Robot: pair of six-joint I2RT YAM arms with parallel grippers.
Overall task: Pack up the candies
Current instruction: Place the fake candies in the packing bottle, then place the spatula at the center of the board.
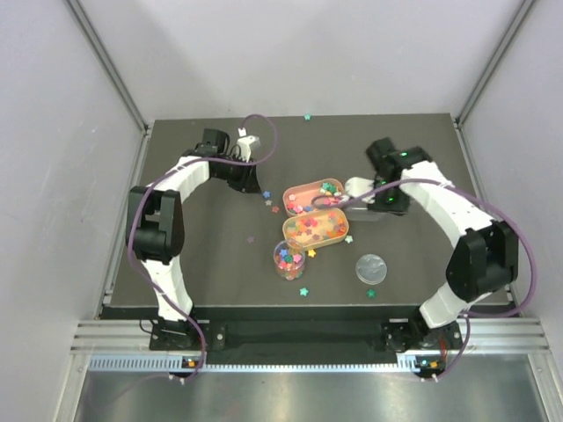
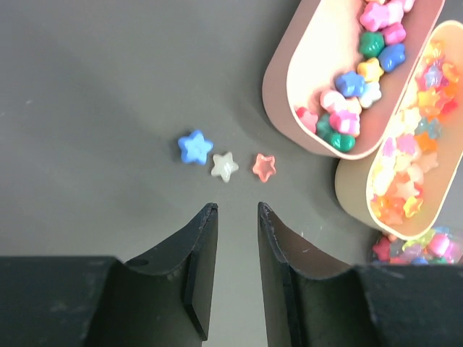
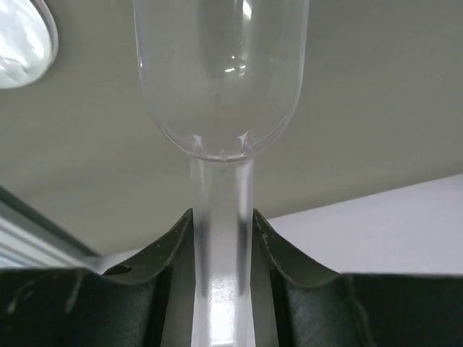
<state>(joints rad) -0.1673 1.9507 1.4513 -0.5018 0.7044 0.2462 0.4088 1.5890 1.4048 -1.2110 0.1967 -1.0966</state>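
Note:
The candies (image 1: 314, 227) fill two oval pink trays, and more lie in the clear round jar (image 1: 288, 260) in front of them. In the left wrist view a blue star (image 2: 195, 147), a white star (image 2: 225, 166) and a pink star (image 2: 264, 167) lie loose on the mat just ahead of my left gripper (image 2: 237, 208), which is open with nothing between its fingers. My right gripper (image 3: 222, 213) is shut on the handle of a clear plastic scoop (image 3: 221, 72), whose bowl looks empty. It hovers at the right end of the trays (image 1: 362, 200).
The far tray (image 2: 278, 79) holds star candies and the near tray (image 2: 354, 195) holds orange, yellow and red ones. The jar's clear lid (image 1: 370, 267) lies to the right of the jar. Stray stars dot the dark mat (image 1: 202, 255), one at the far edge (image 1: 306, 116).

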